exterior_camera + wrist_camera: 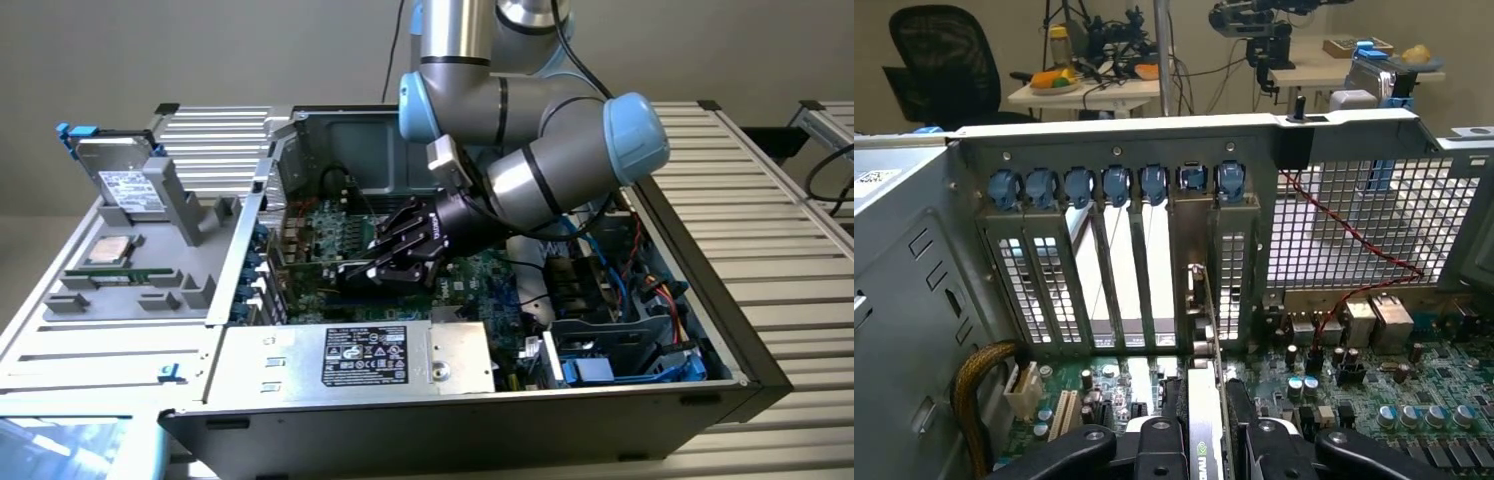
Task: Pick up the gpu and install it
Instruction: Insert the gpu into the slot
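Grey slatted bench (pixel 774 210) carries the case (pixel 441 420); hand (pixel 1204 440) clamps the gpu (pixel 1202 400) inside

Matt black plastic claw (pixel 400 262), black and silver gpu (pixel 1206 440), perforated grey sheet-metal case (pixel 1334 215), blue plastic clips (pixel 1116 185)

Arm bent down, gripper (pixel 390 262) fingers clamped w/ card edge between.

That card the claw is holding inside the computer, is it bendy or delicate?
Probably stiff: the gpu stands straight on edge between the gripper fingers, with no sag. Likely delicate, since it is a thin board. It seems apt to tip if released, being narrow and upright above the motherboard.
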Robot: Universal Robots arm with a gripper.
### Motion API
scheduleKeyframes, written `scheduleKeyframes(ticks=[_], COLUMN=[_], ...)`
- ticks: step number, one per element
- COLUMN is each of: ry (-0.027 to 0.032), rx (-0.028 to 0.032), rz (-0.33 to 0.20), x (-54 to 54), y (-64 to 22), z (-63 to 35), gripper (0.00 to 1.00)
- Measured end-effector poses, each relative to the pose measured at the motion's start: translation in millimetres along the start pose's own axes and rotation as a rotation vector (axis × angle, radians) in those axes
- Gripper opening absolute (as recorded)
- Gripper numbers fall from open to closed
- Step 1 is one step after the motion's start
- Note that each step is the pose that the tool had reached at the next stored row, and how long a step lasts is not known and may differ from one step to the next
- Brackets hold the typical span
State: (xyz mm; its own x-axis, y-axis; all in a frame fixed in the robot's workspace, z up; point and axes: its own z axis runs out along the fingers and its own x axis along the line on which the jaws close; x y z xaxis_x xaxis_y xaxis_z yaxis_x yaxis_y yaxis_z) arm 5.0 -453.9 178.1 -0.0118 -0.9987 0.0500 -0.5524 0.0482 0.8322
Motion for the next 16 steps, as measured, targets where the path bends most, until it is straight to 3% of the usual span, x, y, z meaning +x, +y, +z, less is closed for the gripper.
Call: scheduleKeyframes(ticks=[16], ry=[-0.0005], rx=[0.0013], rz=[0.0], x=[0.2], y=[-1.1], z=[-0.6], gripper=[0.28])
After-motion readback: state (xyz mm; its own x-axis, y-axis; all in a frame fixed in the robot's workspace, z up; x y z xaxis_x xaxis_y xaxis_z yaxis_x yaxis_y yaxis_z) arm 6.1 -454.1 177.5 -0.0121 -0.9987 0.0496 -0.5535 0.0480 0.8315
